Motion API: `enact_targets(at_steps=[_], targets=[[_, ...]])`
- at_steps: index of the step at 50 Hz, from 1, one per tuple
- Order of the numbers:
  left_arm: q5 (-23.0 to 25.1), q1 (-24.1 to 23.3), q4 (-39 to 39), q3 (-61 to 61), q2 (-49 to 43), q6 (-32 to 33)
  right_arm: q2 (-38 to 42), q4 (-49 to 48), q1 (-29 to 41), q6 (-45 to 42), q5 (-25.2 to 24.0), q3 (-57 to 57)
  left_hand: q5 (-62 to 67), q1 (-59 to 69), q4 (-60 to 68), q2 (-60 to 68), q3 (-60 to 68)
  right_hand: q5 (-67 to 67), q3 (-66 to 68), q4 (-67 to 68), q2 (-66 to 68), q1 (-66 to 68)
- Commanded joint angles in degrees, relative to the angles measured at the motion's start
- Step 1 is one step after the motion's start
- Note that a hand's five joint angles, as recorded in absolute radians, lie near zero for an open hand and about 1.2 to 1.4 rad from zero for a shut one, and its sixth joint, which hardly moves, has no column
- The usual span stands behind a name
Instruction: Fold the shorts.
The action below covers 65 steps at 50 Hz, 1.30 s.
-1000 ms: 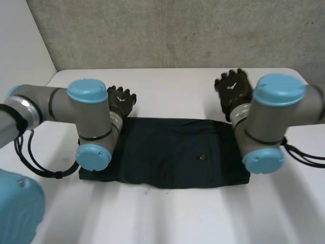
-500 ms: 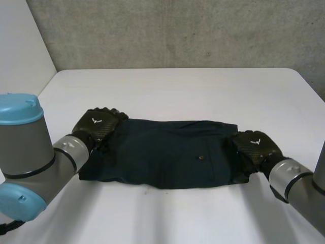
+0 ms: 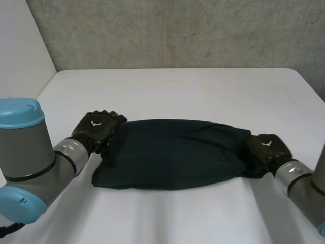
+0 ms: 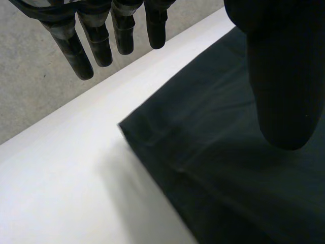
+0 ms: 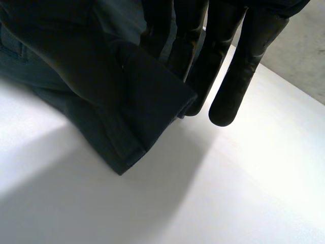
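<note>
Dark shorts (image 3: 172,152) lie flat across the white table (image 3: 177,86), lengthwise from side to side. My left hand (image 3: 96,128) hovers over their left end. In the left wrist view its fingers (image 4: 96,46) stretch straight out past the cloth's far corner (image 4: 127,127), with the thumb (image 4: 284,76) above the shorts (image 4: 228,168); it holds nothing. My right hand (image 3: 266,149) is at the shorts' right end. There a fold of the edge (image 5: 142,96) is pinched between its thumb and fingers (image 5: 238,66), lifted slightly off the table.
A grey concrete wall (image 3: 177,30) rises behind the table's far edge. White tabletop (image 3: 167,213) stretches in front of and behind the shorts. My forearms come in low from the near left and near right.
Both arms moved to the shorts' ends. The right hand closed on the right edge and the shorts slid rightward; the left hand stayed open.
</note>
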Motion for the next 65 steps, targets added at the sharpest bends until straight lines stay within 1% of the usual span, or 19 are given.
enact_targets(at_steps=[1,7,13,21,23,24,28,31,32,34,35,36,45,48,51,57,59,63,65], targets=[[-0.10,0.22,-0.12,-0.57,2.71,-0.01,-5.27,10.21,-2.25,-11.62,2.63,-3.41,-0.71,1.03,0.13,0.21,-0.34,16.39,13.11,11.81,12.84,27.91],[-0.01,0.84,-0.03,-1.19,4.12,-0.10,-7.03,15.05,0.64,-19.80,8.26,-10.70,-0.88,0.86,-0.04,0.05,-0.50,16.39,13.11,11.81,12.84,27.91],[-0.10,1.19,0.06,-1.10,4.47,-0.36,-4.58,14.97,17.86,-21.47,11.43,-23.53,-1.38,0.36,-0.54,-0.46,-1.01,16.39,13.11,11.81,12.84,27.91],[-0.18,2.06,0.06,-1.02,6.57,-2.55,10.09,14.62,38.87,-28.59,9.59,-36.72,-1.72,0.02,-0.88,-0.79,-1.34,16.39,13.11,11.81,12.84,27.91],[-0.18,2.86,0.06,-1.02,7.19,-2.99,13.08,14.27,41.86,-29.30,7.57,-37.87,-1.72,0.02,-0.88,-0.80,-1.35,16.39,13.11,11.81,12.84,27.91],[-0.18,3.21,0.06,-1.02,7.63,-3.26,15.44,14.00,43.61,-29.39,4.78,-38.13,-1.72,0.02,-0.88,-0.80,-1.35,16.39,13.11,11.81,12.84,27.91],[-0.18,4.97,-0.03,-0.67,8.69,-5.19,19.15,14.18,44.94,-28.95,-2.70,-37.52,-1.72,0.02,-0.88,-0.80,-1.35,16.39,13.11,11.81,12.84,27.91],[-0.10,5.76,-0.12,-0.05,8.95,-6.68,19.25,14.09,44.95,-27.99,-4.48,-37.34,-1.72,0.02,-0.88,-0.80,-1.35,16.39,13.11,11.81,12.84,27.91],[-0.10,6.11,-0.12,0.21,8.95,-7.12,18.64,14.09,44.60,-26.24,-4.31,-37.43,-1.72,0.02,-0.88,-0.80,-1.35,-2.20,-5.48,-6.78,-5.75,9.32],[0.08,6.29,-0.12,0.48,8.95,-7.39,17.32,14.00,44.60,-23.16,-4.04,-37.52,-1.72,0.02,-0.88,-0.80,-1.35,-26.00,-29.28,-30.58,-29.54,-14.48],[0.08,6.20,-0.12,0.65,8.95,-7.39,15.14,13.74,44.42,-18.88,-3.87,-37.43,-1.72,0.02,-0.88,-0.80,-1.35,-48.76,-52.04,-53.34,-52.30,-37.24],[0.08,6.20,-0.12,1.18,8.95,-7.39,13.90,13.56,44.16,-16.32,-3.86,-37.43,-1.72,0.02,-0.88,-0.80,-1.35,-53.61,-56.89,-58.19,-57.16,-42.09],[0.17,4.36,-0.38,5.75,8.69,-9.49,1.59,10.92,32.92,13.04,-2.73,-35.15,-1.89,-0.15,-1.05,-0.96,-1.51,-53.61,-56.89,-58.19,-57.16,-42.09],[0.17,1.46,-0.73,7.24,7.81,-12.39,-0.18,12.85,28.61,20.87,-0.62,-34.53,-1.55,0.19,-0.71,-0.63,-1.18,-53.61,-56.89,-58.19,-57.16,-42.09],[0.08,-1.70,-1.34,7.42,5.79,-14.59,0.87,15.40,27.37,21.41,0.35,-34.79,-0.88,0.86,-0.04,0.04,-0.51,-53.61,-56.89,-58.19,-57.16,-42.09],[-2.72,-6.80,-5.73,6.46,1.31,-14.95,9.66,21.64,27.10,20.45,1.67,-36.73,-0.55,1.20,0.30,0.38,-0.17,-53.61,-56.89,-58.19,-57.16,-42.09],[-4.92,-7.68,-7.14,6.19,-0.18,-14.86,12.20,22.26,27.02,20.36,2.02,-37.08,-0.55,1.20,0.30,0.38,-0.17,-53.61,-56.89,-58.19,-57.16,-42.09],[-13.60,-10.22,-10.92,5.49,-3.52,-14.60,16.68,22.61,27.10,20.27,2.02,-37.87,-0.71,1.03,0.13,0.21,-0.33,-53.61,-56.89,-58.19,-57.16,-42.09],[-15.56,-11.28,-11.28,4.44,-3.97,-14.51,17.92,22.70,27.19,20.10,1.94,-37.96,-0.71,1.03,0.13,0.21,-0.34,-53.61,-56.89,-58.19,-57.16,-42.09]])
